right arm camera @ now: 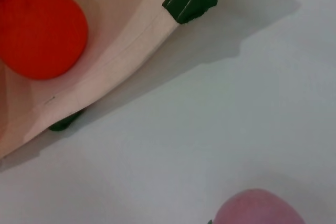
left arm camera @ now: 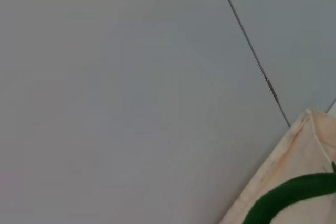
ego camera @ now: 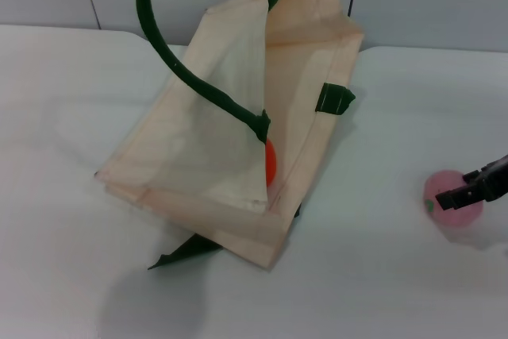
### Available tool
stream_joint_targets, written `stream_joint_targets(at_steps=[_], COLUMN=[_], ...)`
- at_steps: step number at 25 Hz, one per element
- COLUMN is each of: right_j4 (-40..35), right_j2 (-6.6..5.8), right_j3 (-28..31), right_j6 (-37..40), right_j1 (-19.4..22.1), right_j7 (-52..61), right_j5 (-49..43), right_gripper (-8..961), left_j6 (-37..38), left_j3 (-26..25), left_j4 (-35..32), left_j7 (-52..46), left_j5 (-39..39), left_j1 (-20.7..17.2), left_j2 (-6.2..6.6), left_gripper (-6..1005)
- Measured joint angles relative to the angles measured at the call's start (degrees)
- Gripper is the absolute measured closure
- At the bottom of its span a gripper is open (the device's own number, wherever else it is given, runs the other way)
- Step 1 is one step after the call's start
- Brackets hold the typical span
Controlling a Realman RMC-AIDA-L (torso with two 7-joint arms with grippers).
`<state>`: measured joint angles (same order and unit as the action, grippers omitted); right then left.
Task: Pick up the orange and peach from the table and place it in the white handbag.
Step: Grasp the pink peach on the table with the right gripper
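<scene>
Your right gripper [ego camera: 470, 188] sits at the peach [ego camera: 452, 198] on the table [ego camera: 381, 275], right of the white handbag [ego camera: 238, 148]; its fingers are open. The orange [ego camera: 270, 161] lies inside the handbag's open mouth. Your left gripper is out of sight above the raised green handle [ego camera: 159, 29].

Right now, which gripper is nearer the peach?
The right. The right gripper is at the peach, dark fingers overlapping its right side on the table. The left gripper is out of sight, up by the handbag's green handle, across the white handbag.

Bright, even light; soft shadows
</scene>
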<state>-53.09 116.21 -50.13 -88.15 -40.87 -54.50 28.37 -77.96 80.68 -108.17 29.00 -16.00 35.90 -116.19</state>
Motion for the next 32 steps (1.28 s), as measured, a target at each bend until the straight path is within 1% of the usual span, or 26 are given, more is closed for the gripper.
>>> stream_joint_targets(at_steps=[5, 13, 28, 32], right_j4=[1.72, 5.29, 2.13, -0.16], right_j2=[-0.03, 0.0, 0.26, 0.31], right_j3=[-1.25, -3.04, -8.43, -8.78], right_j6=[1.84, 4.69, 4.89, 5.42], right_j1=[-0.3, -2.28, -1.85, -1.27], right_j7=[0.29, 0.9, 3.66, 4.18], right_j5=[-0.14, -2.71, -3.0, -2.71], right_gripper=[221, 221, 309, 346], left_j6=[0.0, 0.0, 0.5, 0.58], left_j3=[0.0, 0.0, 0.0, 0.0], left_j4=[0.06, 0.07, 0.27, 0.55], left_j7=[0.0, 0.0, 0.0, 0.0], left_j5=[0.0, 0.0, 0.0, 0.0], left_j1=[0.16, 0.32, -0.18, -0.22], left_j2=[0.0, 0.0, 0.0, 0.0], left_gripper=[879, 880, 879, 879])
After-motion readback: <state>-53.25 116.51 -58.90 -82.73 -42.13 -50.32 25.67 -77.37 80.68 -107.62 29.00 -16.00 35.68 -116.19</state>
